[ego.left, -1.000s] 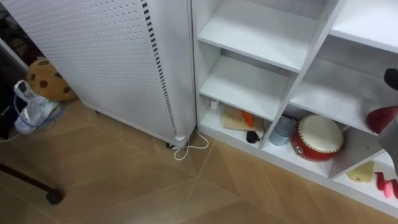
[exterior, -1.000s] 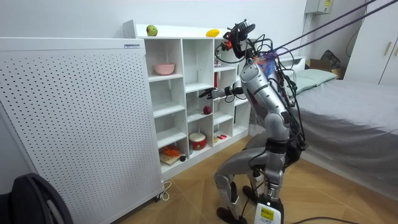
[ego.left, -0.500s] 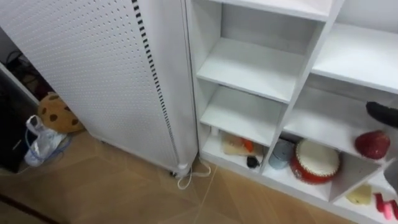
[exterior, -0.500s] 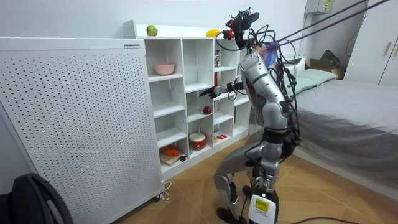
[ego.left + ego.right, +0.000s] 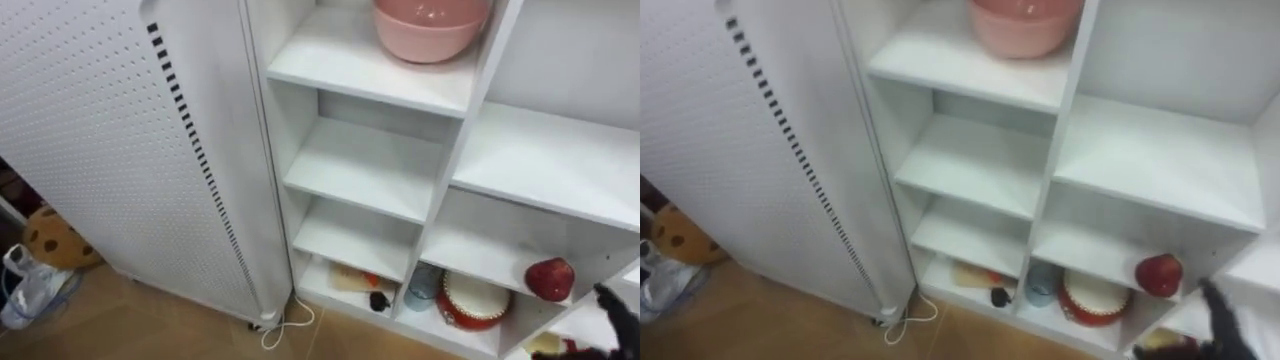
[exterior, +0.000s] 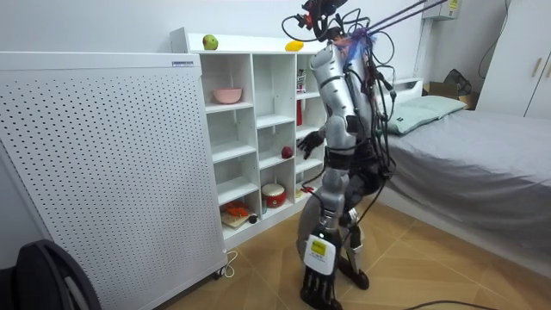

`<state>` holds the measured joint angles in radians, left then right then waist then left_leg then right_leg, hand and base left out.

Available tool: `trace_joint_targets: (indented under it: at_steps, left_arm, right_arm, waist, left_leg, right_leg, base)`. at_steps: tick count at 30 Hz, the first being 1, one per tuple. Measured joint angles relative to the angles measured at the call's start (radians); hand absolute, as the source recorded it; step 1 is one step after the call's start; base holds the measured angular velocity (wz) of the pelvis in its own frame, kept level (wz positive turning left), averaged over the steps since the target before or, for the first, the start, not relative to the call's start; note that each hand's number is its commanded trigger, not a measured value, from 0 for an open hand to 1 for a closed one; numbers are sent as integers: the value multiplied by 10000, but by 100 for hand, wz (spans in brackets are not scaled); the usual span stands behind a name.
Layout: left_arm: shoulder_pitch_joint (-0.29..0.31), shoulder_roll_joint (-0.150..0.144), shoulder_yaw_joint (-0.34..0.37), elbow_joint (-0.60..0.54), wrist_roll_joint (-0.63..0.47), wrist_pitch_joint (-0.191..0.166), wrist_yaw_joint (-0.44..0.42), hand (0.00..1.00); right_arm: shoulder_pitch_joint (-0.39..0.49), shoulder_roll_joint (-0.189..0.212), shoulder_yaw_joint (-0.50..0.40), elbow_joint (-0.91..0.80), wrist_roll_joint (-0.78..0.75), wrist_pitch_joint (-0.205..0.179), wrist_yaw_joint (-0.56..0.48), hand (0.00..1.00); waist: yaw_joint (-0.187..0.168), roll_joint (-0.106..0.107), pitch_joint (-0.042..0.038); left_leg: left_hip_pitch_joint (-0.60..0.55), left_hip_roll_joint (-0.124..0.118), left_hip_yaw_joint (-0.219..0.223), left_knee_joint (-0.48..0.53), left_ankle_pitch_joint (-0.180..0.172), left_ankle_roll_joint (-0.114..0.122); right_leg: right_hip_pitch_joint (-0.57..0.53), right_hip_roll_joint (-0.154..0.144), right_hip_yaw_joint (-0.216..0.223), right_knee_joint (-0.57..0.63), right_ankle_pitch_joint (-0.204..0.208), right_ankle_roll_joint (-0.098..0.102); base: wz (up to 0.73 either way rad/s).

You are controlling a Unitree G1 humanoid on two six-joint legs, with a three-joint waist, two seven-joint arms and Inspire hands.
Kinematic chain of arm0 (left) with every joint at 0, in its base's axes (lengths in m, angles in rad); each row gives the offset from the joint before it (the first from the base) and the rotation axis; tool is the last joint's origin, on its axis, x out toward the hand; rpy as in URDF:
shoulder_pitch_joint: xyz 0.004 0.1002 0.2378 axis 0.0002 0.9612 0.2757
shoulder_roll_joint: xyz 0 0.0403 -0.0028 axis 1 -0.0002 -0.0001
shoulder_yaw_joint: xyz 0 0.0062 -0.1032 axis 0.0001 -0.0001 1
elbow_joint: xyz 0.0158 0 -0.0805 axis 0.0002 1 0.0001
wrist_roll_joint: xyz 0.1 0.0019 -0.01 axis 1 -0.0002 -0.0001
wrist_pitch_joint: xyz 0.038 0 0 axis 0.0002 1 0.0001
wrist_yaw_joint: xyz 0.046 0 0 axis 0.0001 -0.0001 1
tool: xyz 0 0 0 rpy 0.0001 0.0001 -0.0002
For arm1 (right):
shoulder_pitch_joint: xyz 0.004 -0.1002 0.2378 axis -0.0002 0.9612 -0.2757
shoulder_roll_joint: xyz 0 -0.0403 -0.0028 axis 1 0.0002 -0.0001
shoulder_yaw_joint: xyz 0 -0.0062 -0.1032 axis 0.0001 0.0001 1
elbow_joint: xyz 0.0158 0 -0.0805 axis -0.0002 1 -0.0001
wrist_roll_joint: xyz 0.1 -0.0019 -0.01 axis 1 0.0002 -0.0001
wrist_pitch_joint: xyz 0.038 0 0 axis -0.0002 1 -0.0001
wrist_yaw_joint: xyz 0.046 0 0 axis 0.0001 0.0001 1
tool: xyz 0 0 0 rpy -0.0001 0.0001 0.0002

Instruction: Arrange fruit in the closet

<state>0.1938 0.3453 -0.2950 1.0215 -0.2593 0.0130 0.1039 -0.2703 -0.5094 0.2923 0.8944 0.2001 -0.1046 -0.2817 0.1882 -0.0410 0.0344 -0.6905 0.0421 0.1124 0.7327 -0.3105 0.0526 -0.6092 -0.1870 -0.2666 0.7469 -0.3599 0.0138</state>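
Now that the red apple (image 5: 549, 279) rests on its own on a shelf of the closet (image 5: 365, 170), where a second ago I had it clasped and half a second ago my fingertips were just parting from it, I judge this fruit placed. It lies up and to the left of my right hand (image 5: 612, 308), close but clear of it, with bare shelf between us, and it looks steady as far as I can see. My fingers are loosened and stretched, gripping nothing, and they have dropped back below the shelf's edge. I have also risen from my crouch to stand tall before the closet (the room view shows it, and my eyes now look higher up the shelves). In the compartment beneath the apple, to the left of my fingers, sits a round red drum (image 5: 470, 300). Far above and to the left is a pink bowl (image 5: 430, 25). On the closet's top, well above my hand, a green fruit (image 6: 209, 41) and a yellow fruit (image 6: 294, 45) lie apart; those, I would guess, are what is left to arrange
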Motion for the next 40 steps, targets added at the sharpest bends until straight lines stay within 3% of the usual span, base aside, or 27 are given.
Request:
trace_joint_targets:
  at_steps: [5,7,9,13,17,19,27,32,40]
  left_arm:
    - [77,-219,80,375,377,-298,-36,0]
    - [285,-250,265,364,542,-392,4,0]
    - [444,-310,407,320,901,-415,46,0]
    - [673,-710,1065,322,1740,-442,419,0]
    - [701,-1290,1643,297,2687,-364,827,0]
    - [707,-1438,1759,70,3114,-305,848,0]
    - [202,-1603,2205,5,3270,-305,1132,0]
    - [-45,-1917,2356,260,2893,-497,1019,0]
    - [-55,-2080,2943,799,2904,-380,573,0]
  right_arm:
    - [2539,1240,-5,369,-1302,-25,828,0]
    - [3395,1573,-4,423,-1325,-27,980,0]
    - [4044,1704,-3,507,-1267,-30,1161,0]
    - [4969,2087,-502,972,-1224,-46,1216,0]
    - [5182,2633,-1162,1748,-1252,-28,1104,0]
    - [5287,2769,-1198,1761,-1265,52,1067,0]
    - [5093,3094,-1533,2031,-1226,205,1387,0]
    - [4891,3218,-1991,2380,-977,298,1680,0]
    - [4732,3267,-2380,2832,-783,600,2315,0]
  waist:
    - [-280,287,-239]
    - [-455,289,-305]
    - [-640,285,-311]
    - [-1045,247,-332]
    - [-1373,215,-326]
    - [-1437,164,-332]
    - [-1611,136,-307]
    - [-1587,248,-364]
    - [-1644,205,-300]
  left_leg:
    - [1740,-34,-31,-1506,238,-134]
    - [2412,-101,-28,-2178,403,-191]
    - [3072,-199,-13,-2811,570,-219]
    - [4398,-302,-3,-3690,660,-310]
    - [5503,-384,-13,-4205,677,-347]
    - [5827,-401,28,-4356,681,-354]
    - [6970,-364,407,-5079,739,-447]
    - [7221,-326,654,-5130,747,-449]
    - [7747,-336,768,-5339,745,-447]
  right_leg:
    - [1966,319,-305,-1827,366,129]
    - [2646,408,-352,-2507,539,171]
    - [3268,406,-420,-2968,633,230]
    - [4656,596,-481,-4059,834,308]
    - [5844,678,-568,-4785,941,391]
    - [6120,683,-475,-4917,950,407]
    - [6951,819,-60,-5320,1086,442]
    - [7003,864,159,-5461,1203,436]
    - [7542,885,215,-5635,1282,482]
  base:
    - [8]
    - [8]
    - [9]
    - [-1]
    - [2]
    - [-8]
    - [-17]
    - [-15]
    - [-5]
